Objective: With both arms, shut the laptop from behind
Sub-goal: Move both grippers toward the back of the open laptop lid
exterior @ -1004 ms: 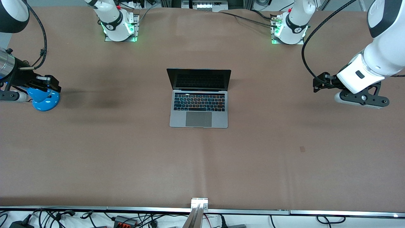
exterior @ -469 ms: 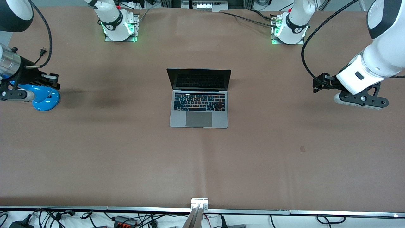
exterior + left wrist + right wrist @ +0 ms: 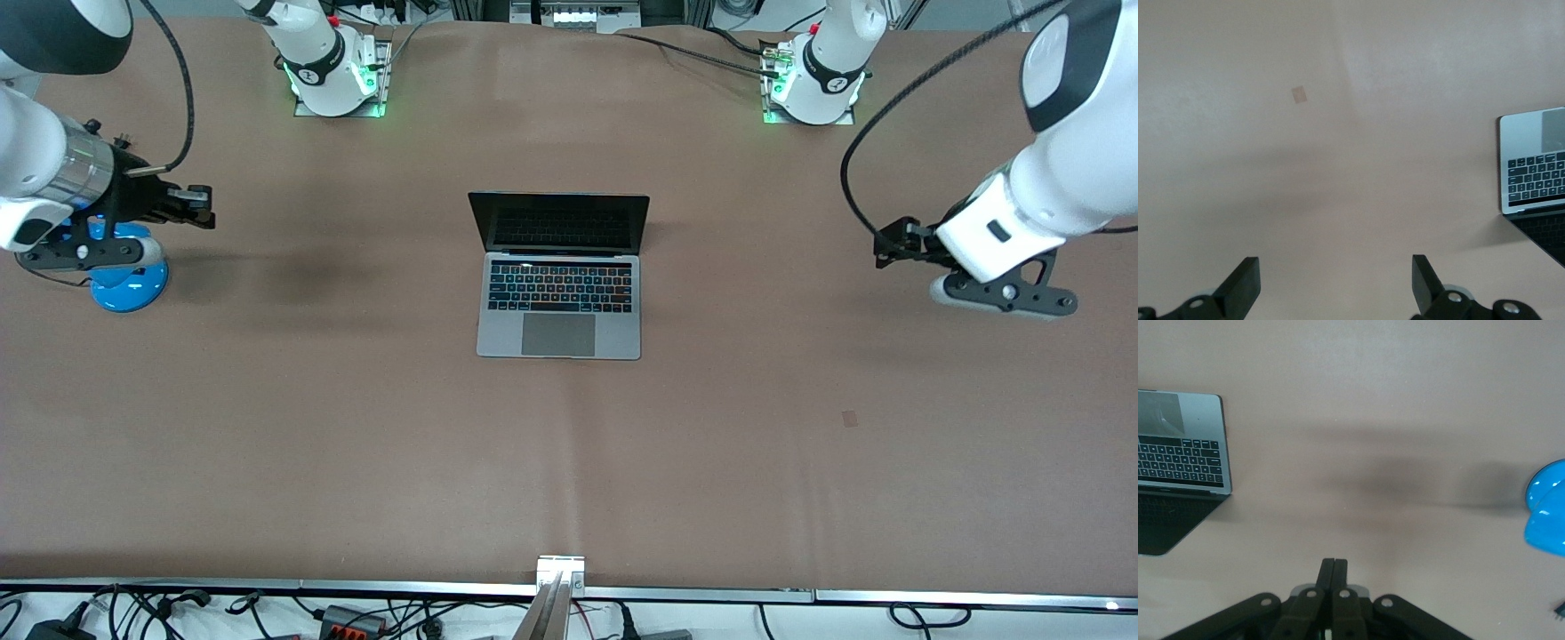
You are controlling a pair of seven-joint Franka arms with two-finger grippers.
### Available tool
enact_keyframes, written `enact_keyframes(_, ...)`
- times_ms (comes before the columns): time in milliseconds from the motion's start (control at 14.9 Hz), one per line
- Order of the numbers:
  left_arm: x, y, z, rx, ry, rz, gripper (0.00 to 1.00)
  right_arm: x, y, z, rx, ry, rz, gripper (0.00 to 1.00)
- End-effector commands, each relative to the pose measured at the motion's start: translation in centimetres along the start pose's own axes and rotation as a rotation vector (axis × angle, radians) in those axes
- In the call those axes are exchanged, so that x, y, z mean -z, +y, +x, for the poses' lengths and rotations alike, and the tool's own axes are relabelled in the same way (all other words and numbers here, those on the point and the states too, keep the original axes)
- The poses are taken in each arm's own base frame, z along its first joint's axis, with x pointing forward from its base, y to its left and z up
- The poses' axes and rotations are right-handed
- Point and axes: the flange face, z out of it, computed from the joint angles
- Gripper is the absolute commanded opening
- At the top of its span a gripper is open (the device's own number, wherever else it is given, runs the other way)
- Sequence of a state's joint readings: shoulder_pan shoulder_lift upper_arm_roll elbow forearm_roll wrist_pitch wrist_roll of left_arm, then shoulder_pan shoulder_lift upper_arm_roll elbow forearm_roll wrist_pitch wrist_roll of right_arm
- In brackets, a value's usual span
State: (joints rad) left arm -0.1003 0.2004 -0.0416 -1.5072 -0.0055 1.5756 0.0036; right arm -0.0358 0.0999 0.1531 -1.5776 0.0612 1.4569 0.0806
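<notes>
The silver-grey laptop (image 3: pixel 559 293) stands open at the middle of the table, its dark screen upright and its keyboard toward the front camera. It also shows in the left wrist view (image 3: pixel 1535 170) and in the right wrist view (image 3: pixel 1179 470). My left gripper (image 3: pixel 889 242) is open and empty, in the air over bare table toward the left arm's end, well apart from the laptop. My right gripper (image 3: pixel 203 206) is shut and empty, in the air beside the blue lamp base toward the right arm's end. In the right wrist view its fingers (image 3: pixel 1334 573) press together.
A blue desk lamp base (image 3: pixel 129 277) stands near the table's edge at the right arm's end, under the right arm's wrist; it also shows in the right wrist view (image 3: pixel 1546 507). A small brown tape patch (image 3: pixel 850 418) lies on the table. Cables hang past the table's front edge.
The right gripper has moved toward the laptop and away from the front camera, off the blue lamp base. The left gripper has barely moved. The laptop has not moved.
</notes>
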Motion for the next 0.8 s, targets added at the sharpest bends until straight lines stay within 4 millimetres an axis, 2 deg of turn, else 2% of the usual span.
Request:
enact_keyframes(0,-1.2,0.1,1.0,-0.005,-0.035,-0.009,0.45,0.3,-2.2,-0.7,-0.021,-0.025,0.030,0.00)
enact_keyframes(67,-1.5,0.2,1.0,-0.005,-0.046,-0.010,0.27,-0.1,-2.4,-1.1,-0.029,-0.038,0.049,0.00)
enact_keyframes(134,-1.8,0.7,0.6,-0.009,-0.075,-0.021,0.16,-0.4,-2.8,-1.9,-0.032,-0.044,0.075,0.00)
enact_keyframes(201,-2.2,2.2,0.2,-0.018,-0.117,-0.081,0.09,-1.0,-2.9,-2.5,-0.035,-0.057,0.094,0.00)
enact_keyframes(335,-3.5,4.1,-0.3,0.004,-0.173,-0.159,0.05,-2.3,-3.7,-3.5,-0.029,-0.091,0.135,0.00)
enact_keyframes(536,-6.0,11.9,-2.7,0.021,-0.271,-0.159,0.01,-3.6,-5.2,-4.7,-0.011,-0.071,0.131,0.00)
enact_keyframes(737,-6.4,19.3,-6.6,0.004,-0.310,-0.163,0.01,-5.8,-7.6,-8.0,-0.022,-0.036,0.134,0.00)
